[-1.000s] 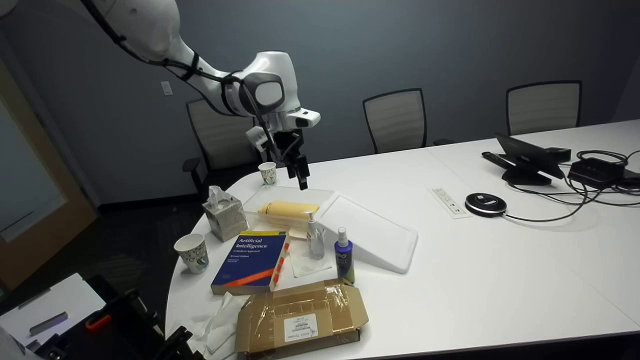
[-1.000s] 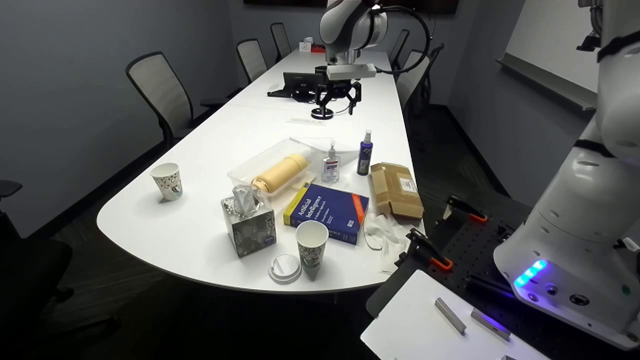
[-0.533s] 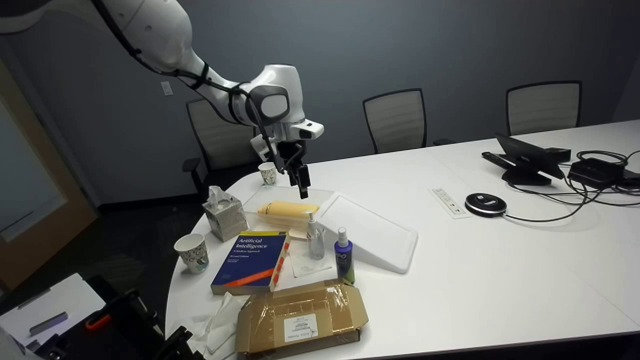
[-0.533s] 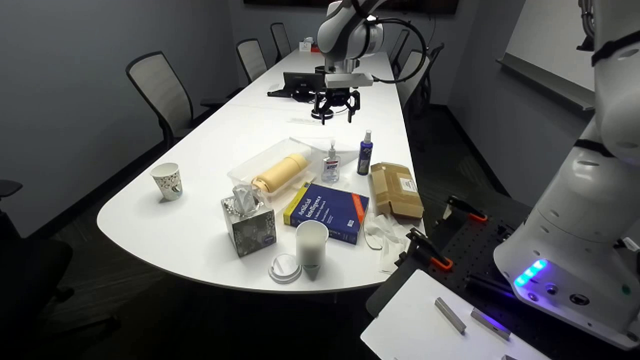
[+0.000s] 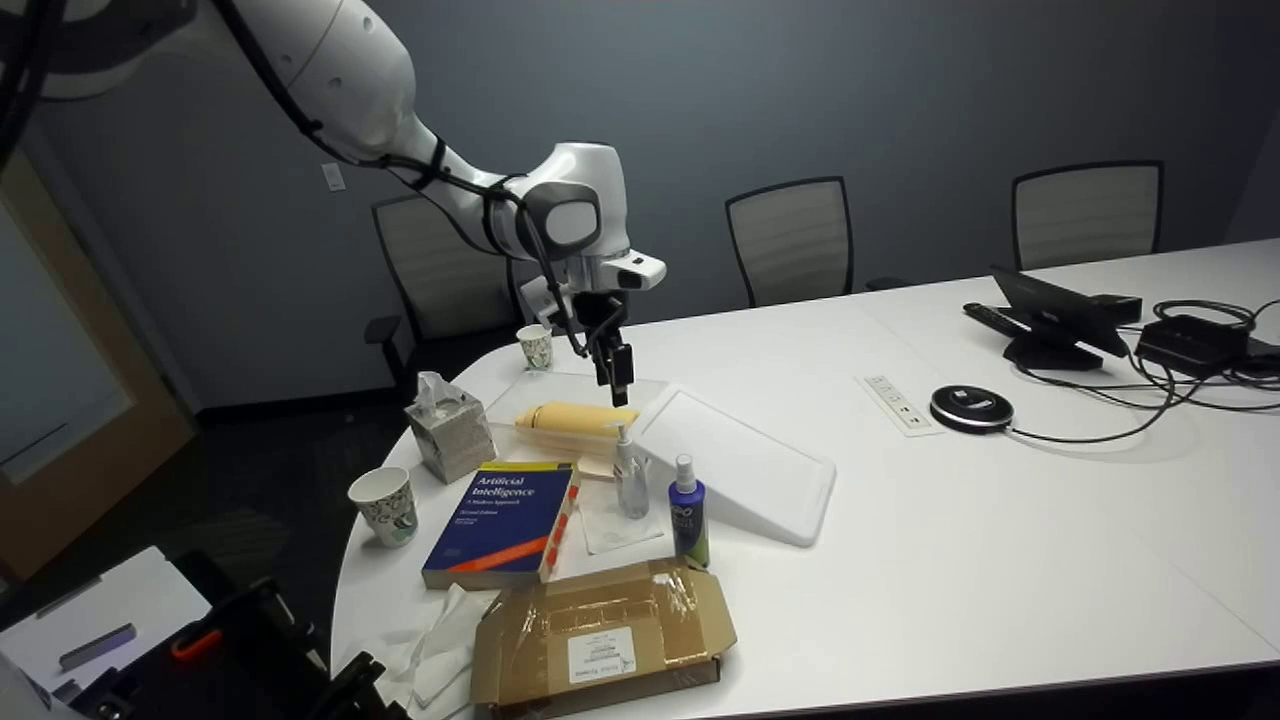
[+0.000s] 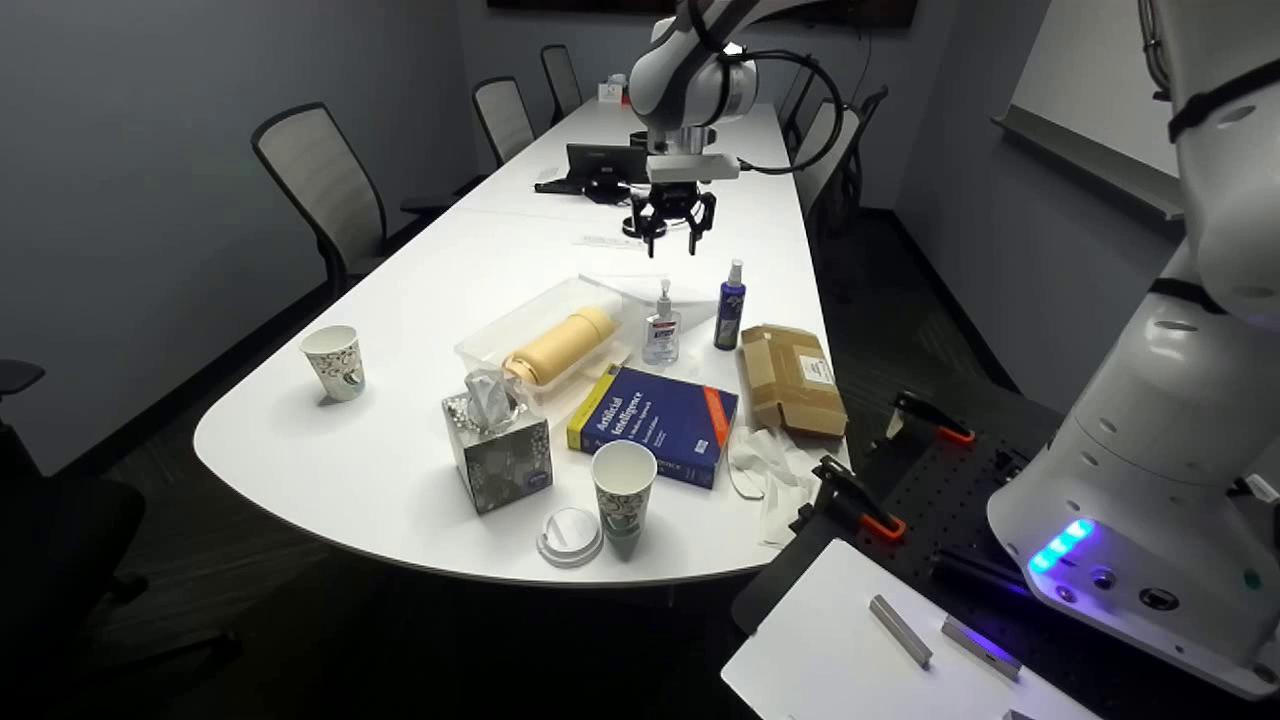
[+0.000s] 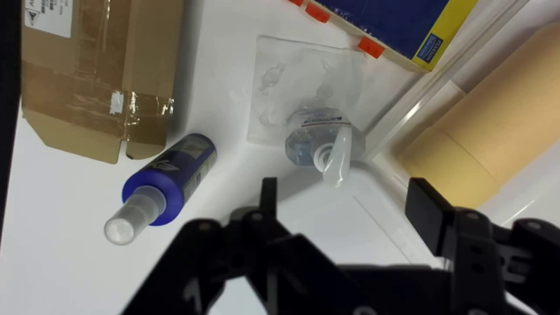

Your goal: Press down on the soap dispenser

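The soap dispenser is a small clear pump bottle with a whitish pump top. It stands upright on the table in both exterior views (image 5: 631, 485) (image 6: 662, 338). In the wrist view I see the dispenser (image 7: 321, 140) from above, its nozzle pointing toward my fingers. My gripper (image 5: 618, 395) hangs fingers-down above and beyond the dispenser, apart from it. In an exterior view the gripper (image 6: 671, 250) shows a gap between its fingertips. In the wrist view the gripper (image 7: 343, 180) is open and empty, with the nozzle tip appearing between the fingertips.
A blue-violet spray bottle (image 5: 689, 520) stands beside the dispenser. A clear bin (image 6: 490, 345) with a yellow bottle (image 6: 562, 346), a white lid (image 5: 735, 460), a blue book (image 5: 505, 525) and a cardboard box (image 5: 605, 630) lie around it. A tissue box (image 6: 500, 450) and cups stand farther off.
The gripper has moved lower and closer to the dispenser. Its fingertips appear nearer each other than a second ago. The objects on the table have not moved.
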`<action>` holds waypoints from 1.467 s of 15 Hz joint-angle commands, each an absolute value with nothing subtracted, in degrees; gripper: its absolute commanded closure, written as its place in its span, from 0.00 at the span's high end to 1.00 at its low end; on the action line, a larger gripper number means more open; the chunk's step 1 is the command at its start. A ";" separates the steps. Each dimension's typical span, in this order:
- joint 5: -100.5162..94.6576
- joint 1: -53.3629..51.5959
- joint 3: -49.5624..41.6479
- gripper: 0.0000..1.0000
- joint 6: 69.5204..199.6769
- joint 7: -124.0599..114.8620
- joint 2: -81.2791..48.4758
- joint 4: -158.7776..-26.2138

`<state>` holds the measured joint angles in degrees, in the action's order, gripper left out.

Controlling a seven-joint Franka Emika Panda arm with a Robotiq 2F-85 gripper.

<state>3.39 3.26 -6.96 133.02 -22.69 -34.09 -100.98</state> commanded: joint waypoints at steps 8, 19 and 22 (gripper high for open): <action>4.90 3.88 -6.92 0.00 127.91 -21.95 -41.10 -93.07; 5.09 4.73 -6.89 0.00 124.41 -22.10 -45.61 -87.09; 5.03 4.76 -7.09 0.00 123.34 -22.66 -46.47 -86.32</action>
<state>3.71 4.71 -6.93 126.11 -22.69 -44.92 -88.56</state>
